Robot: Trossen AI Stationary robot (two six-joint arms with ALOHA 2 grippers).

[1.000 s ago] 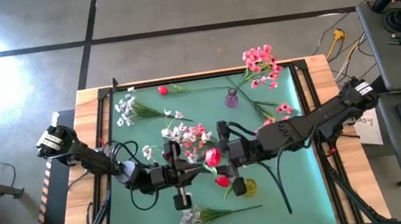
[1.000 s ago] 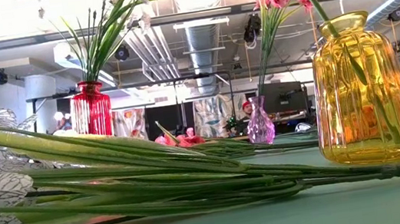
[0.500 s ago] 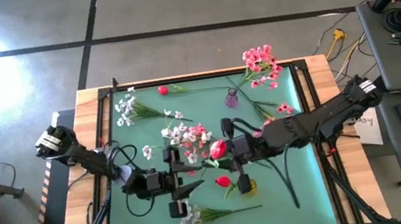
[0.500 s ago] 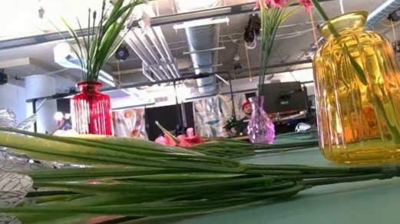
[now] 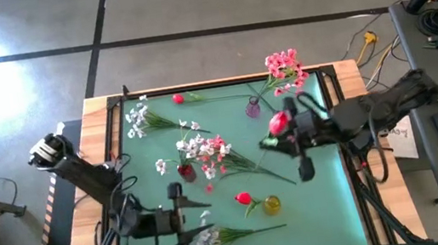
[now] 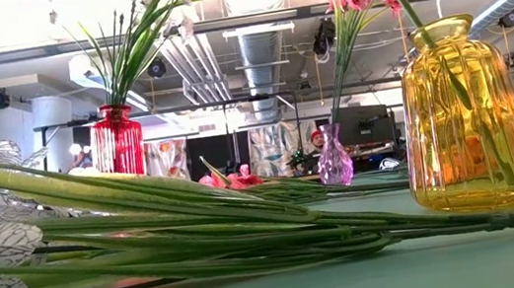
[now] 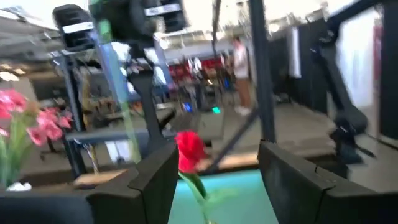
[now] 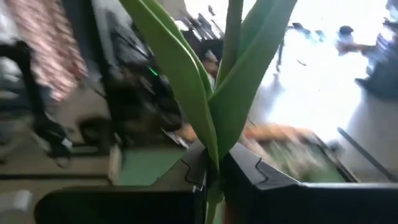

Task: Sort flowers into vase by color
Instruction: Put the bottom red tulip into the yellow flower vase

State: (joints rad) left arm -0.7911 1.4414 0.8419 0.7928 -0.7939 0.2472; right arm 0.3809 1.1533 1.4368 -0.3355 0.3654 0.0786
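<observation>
My right gripper is raised over the table's right half, shut on a red-bud flower with green leaves. My left gripper stands open near the front left and points toward a red bud that stands in the yellow vase. It touches nothing. A red vase holds white sprays. A purple vase holds pink blossoms. A white spray lies just beyond the left fingers. My right gripper pinches the red flower's stem just under its leaves between its two fingers. The fingers lie level and come from the table's right, across the stem. The flower is lifted clear of the table, with its leaves rising above the fingers and its dark lower stem trailing away.
Loose flowers lie on the green mat: a white spray and a red bud at the far left, and pink blossoms under the right arm. In the low view the near white spray's long stems lie in front of the yellow vase.
My left gripper has opened, let go of the red flower and drawn back toward the near left edge. My right gripper has shut on that flower's stem. It has carried the flower up and toward the table's far right, away from the red vase.
</observation>
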